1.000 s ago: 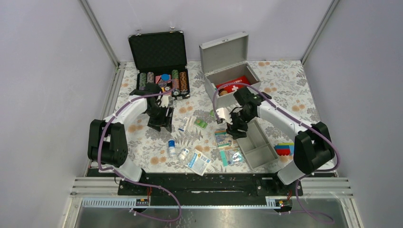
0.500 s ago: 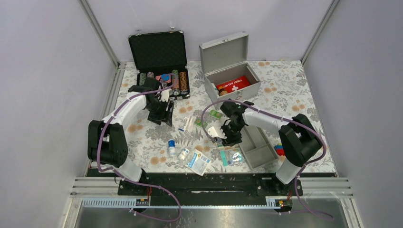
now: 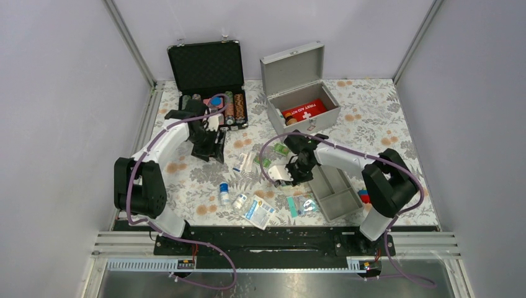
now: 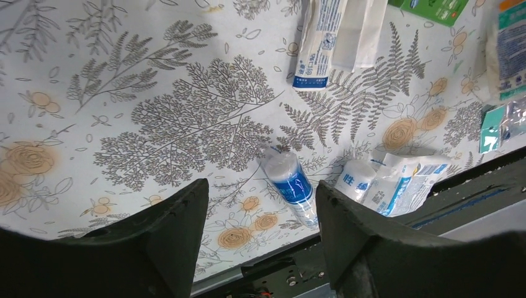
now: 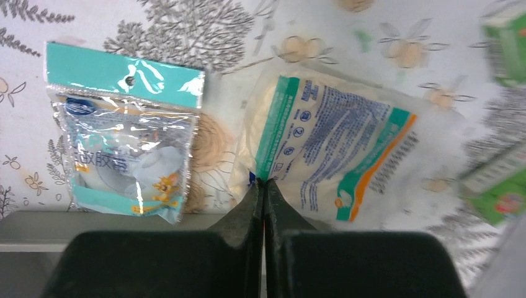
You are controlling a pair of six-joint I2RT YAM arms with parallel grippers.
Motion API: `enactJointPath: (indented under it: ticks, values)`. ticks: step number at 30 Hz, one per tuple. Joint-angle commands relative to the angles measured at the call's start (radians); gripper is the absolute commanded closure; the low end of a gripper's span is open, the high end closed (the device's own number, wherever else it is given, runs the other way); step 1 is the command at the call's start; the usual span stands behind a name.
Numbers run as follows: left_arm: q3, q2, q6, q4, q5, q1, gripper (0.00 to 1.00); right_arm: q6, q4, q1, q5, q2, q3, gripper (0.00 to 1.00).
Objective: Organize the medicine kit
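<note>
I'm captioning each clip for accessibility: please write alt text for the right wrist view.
The right tool is shut on the near edge of a white packet printed with teal and orange bands, over the floral tablecloth. A teal-topped clear pack lies to its left, and blurred green boxes sit at the right edge.

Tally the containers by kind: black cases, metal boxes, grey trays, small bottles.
Black case: 1
Metal box: 1
Tray: 1
Bottles: 2
Total: 5
</note>
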Motion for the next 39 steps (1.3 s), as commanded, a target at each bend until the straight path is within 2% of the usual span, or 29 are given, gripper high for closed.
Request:
enactJointPath:
  ticks: [1, 10, 17, 23, 31, 35, 39]
  values:
    - [0.078, 0.009, -0.006, 0.000, 0.032, 0.035, 0.36, 0.059, -0.021, -0.002, -0.057, -0.089, 0.121, 1.00]
    - [0.196, 0.110, -0.018, -0.012, 0.058, 0.045, 0.36, 0.154, -0.060, -0.141, -0.180, -0.209, 0.313, 1.00]
    - [0.237, 0.139, -0.007, -0.019, 0.053, 0.044, 0.36, 0.210, 0.020, -0.229, -0.182, -0.173, 0.499, 1.00]
    - [0.208, 0.105, 0.017, -0.020, 0.038, 0.044, 0.36, 0.305, 0.109, -0.254, 0.049, 0.048, 0.662, 1.00]
    - [0.207, 0.062, 0.064, -0.032, -0.006, 0.044, 0.34, 0.707, 0.131, -0.255, 0.413, 0.405, 1.003, 1.00]
    - [0.197, 0.041, 0.080, -0.039, -0.021, 0.044, 0.34, 0.828, 0.100, -0.266, 0.494, 0.516, 1.132, 1.00]
    - [0.191, 0.036, 0.085, -0.045, -0.029, 0.044, 0.33, 0.917, -0.036, -0.273, 0.530, 0.617, 1.264, 1.00]
